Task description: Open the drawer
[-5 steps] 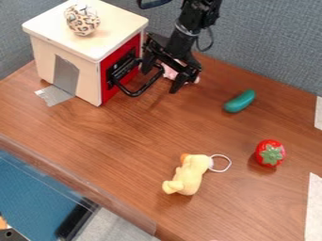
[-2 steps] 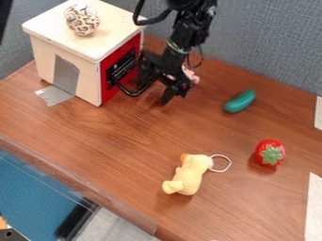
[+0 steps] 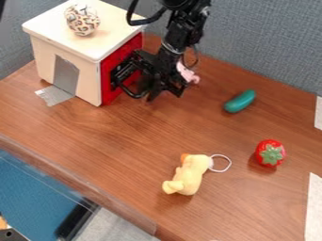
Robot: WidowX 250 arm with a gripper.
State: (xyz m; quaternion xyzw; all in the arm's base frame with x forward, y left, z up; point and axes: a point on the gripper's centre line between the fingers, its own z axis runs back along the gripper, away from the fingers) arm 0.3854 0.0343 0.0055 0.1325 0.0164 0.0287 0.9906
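I judge this the pulling step — the end effector (image 3: pixel 160 91) is at the handle (image 3: pixel 133 96) of the red drawer (image 3: pixel 129 46), low over the worktop (image 3: pixel 125 141), its opening and grip impossible to tell — so next I'd confirm purchase, then draw outward.

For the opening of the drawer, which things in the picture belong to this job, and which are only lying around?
For the job:
- red-fronted drawer
- its black handle
- wooden box
- gripper, at the handle

Only lying around:
- patterned ball, on the box
- pink toy
- green toy
- toy tomato
- yellow plush toy
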